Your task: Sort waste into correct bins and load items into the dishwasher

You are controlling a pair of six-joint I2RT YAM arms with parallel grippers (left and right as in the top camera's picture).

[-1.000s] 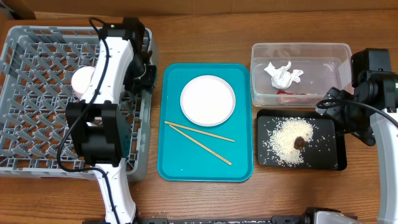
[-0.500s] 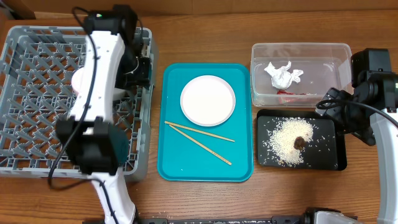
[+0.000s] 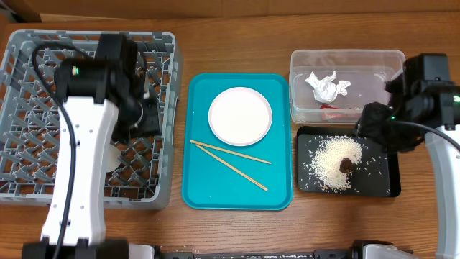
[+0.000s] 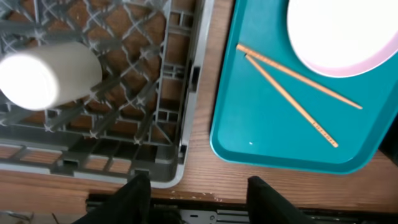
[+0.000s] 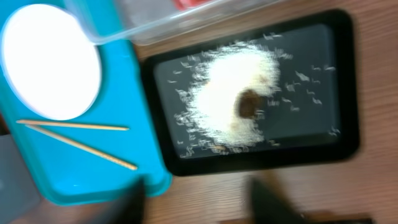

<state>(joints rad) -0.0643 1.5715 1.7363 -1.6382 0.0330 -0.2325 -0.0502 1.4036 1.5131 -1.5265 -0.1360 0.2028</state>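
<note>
Left arm has swung from the rack's far right corner toward its middle, and the small white cup (image 4: 50, 73) it carried a second ago is now out of its grasp. Another white cup lies on its side on the lattice floor of the large square grey plastic dish rack (image 4: 180, 106), in the near right part. In the overhead view the white arm partly hides it (image 3: 109, 160). Left gripper (image 4: 202, 199) is released, fingers spread, nothing between them. Right arm has shifted slightly left and now sits over the far right corner of the shallow black rectangular tray (image 3: 381, 183). Right gripper (image 5: 202, 202) shows blurred in its wrist view, fingers spread, holding nothing. Loose white rice grains (image 3: 327, 164) and the small brown food lump (image 3: 347, 164) lie on the black tray. Just behind it is the clear rectangular plastic tub (image 3: 348, 51), holding the crumpled white paper napkin (image 3: 327, 86) and the crinkled shiny red wrapper (image 3: 332, 108). Between rack and bins sits the teal serving tray (image 3: 208, 191), with the round white plate (image 3: 240, 116) at its far end and the two thin wooden chopsticks (image 3: 230, 162) lying nearer, meeting at their left ends. Everything rests on the wooden table (image 3: 237, 230).
</note>
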